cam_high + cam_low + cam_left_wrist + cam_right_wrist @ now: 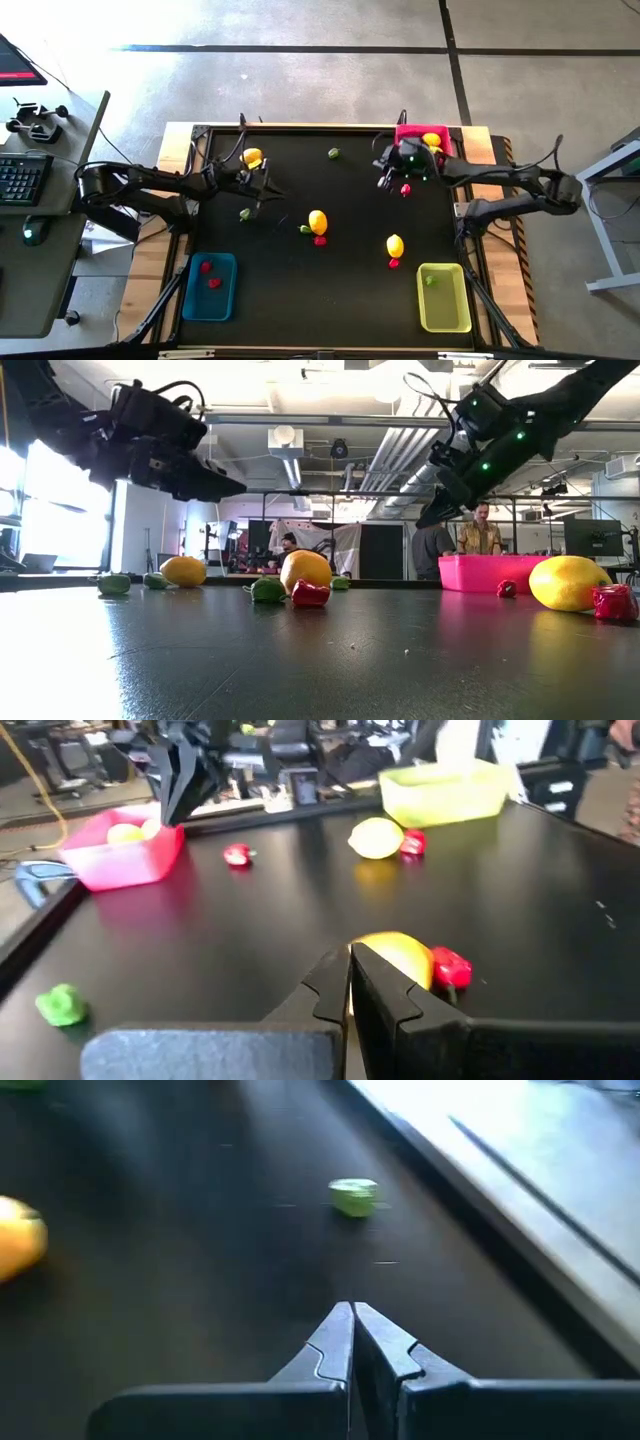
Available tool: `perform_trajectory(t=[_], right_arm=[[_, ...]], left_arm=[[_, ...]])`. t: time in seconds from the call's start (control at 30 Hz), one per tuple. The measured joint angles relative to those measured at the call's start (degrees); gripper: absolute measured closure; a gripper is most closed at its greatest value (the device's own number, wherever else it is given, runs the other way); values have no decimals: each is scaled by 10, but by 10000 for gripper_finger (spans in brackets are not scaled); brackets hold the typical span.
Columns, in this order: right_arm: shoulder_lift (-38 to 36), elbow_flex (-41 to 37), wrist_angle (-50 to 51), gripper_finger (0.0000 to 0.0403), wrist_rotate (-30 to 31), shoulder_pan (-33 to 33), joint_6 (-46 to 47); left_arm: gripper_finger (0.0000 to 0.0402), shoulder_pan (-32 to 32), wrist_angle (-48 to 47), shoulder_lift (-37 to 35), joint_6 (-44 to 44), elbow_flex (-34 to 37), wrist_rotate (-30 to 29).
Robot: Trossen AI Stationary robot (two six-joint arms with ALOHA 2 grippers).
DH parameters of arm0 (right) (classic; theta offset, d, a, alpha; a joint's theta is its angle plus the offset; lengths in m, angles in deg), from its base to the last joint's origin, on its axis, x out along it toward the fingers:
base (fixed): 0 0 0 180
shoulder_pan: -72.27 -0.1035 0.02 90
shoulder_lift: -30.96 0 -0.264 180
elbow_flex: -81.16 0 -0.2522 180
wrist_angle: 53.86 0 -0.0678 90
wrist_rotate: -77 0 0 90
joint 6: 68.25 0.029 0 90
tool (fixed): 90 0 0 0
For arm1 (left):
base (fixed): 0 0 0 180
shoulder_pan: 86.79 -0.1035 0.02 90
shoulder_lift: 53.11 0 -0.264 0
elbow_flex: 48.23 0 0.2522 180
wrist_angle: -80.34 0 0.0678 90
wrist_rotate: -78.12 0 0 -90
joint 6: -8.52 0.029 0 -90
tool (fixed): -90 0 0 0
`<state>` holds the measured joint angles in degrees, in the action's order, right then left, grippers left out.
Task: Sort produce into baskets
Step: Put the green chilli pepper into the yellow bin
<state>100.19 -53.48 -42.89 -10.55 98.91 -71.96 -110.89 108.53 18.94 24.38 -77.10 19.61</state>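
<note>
Loose produce lies on the black table [300,290]: yellow pieces [252,157], [317,221], [395,245], green pieces [333,153], [245,214], [305,229], and red pieces [320,240], [393,263], [405,189]. The pink basket [405,132] at the far right holds two yellow pieces [431,139]. The blue basket [225,300] at the near left holds two red pieces. The yellow-green basket [450,310] at the near right holds a green piece [430,280]. My left gripper [264,187] [350,970] is shut and empty above the table's left half. My right gripper [384,172] [352,1320] is shut and empty beside the pink basket.
Wooden table edges [175,150] frame the black mat. A desk with a keyboard [20,178] stands to the left. People [483,530] stand in the room beyond the far edge. Bare mat lies at the table's near middle.
</note>
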Motion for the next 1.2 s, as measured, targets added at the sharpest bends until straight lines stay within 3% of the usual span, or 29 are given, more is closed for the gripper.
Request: perform_trajectory(t=[0.4, 0.53, 0.7, 0.9, 1.2], right_arm=[[1, 0, -53, 403, 0, -189, 38], [1, 0, -73, 402, 25, -225, 38], [1, 0, -80, 402, 66, -243, 37], [1, 0, -80, 402, 80, -244, 30], [1, 0, -87, 402, 80, -232, 13]], left_arm=[[401, 57, -6, 2, -6, 8, -8], [401, 96, -7, 2, -7, 8, -67], [401, 135, -19, 2, -8, 8, -120], [380, 183, -26, 8, -14, 7, -230], [311, 239, -97, 96, -31, -65, -262]])
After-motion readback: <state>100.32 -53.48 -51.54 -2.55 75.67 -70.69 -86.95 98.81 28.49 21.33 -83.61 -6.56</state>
